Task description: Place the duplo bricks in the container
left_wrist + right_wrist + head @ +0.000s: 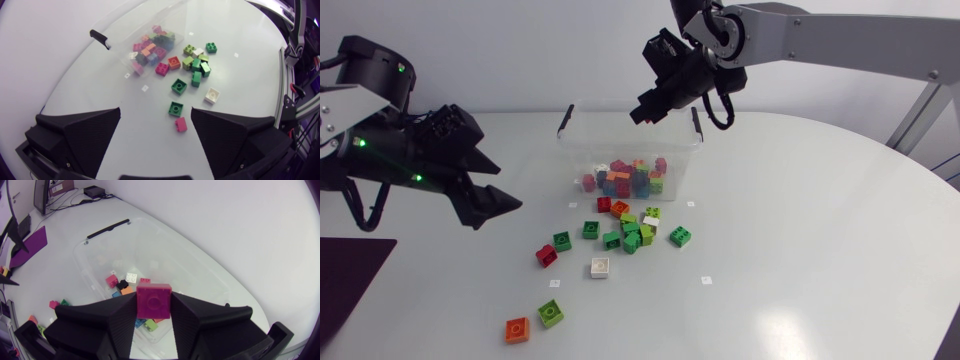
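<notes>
Hanging over the container (620,135) with a magenta brick (154,300) clamped in its grip, the right gripper (645,110) looks set to drop it in (plenty inside already), while the left gripper (155,108) sits wide open at 9 o'clock, facing loose bricks (625,235) at the container's 6 o'clock.

right claw (642,112): from the head view you can't tell its tips apart | magenta brick (154,299): lower part hidden inside the claw | container (210,275): near wall behind claw | bricks inside (625,178): overlapping, uncountable | dark mat (345,290): cut by edge
</notes>
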### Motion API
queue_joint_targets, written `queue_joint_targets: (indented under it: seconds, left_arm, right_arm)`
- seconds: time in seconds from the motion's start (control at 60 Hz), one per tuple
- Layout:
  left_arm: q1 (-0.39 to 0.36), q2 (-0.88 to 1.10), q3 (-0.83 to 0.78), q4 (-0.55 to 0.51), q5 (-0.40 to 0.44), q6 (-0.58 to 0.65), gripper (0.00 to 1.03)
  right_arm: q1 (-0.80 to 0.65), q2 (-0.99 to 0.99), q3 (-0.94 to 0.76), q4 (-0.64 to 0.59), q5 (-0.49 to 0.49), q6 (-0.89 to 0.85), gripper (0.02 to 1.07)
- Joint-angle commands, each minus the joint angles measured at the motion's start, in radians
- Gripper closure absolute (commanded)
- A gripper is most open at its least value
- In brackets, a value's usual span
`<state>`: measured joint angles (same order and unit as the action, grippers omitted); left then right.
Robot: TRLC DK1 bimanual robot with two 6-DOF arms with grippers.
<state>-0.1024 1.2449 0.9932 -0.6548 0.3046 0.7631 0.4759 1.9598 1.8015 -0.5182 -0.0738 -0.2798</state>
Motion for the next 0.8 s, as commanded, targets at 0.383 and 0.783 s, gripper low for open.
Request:
queue_joint_targets:
  seconds: [0.383, 0.783]
  left_arm:
    - [-0.013, -0.147, -0.246, -0.157, -0.012, 0.292, 0.06]
    - [-0.155, -0.176, -0.372, -0.220, -0.104, 0.344, 0.07]
  right_arm:
    - [-0.019, 0.110, 0.139, -0.022, 0.035, 0.010, 0.07]
    - [0.020, -0.153, -0.160, -0.075, 0.042, -0.131, 0.07]
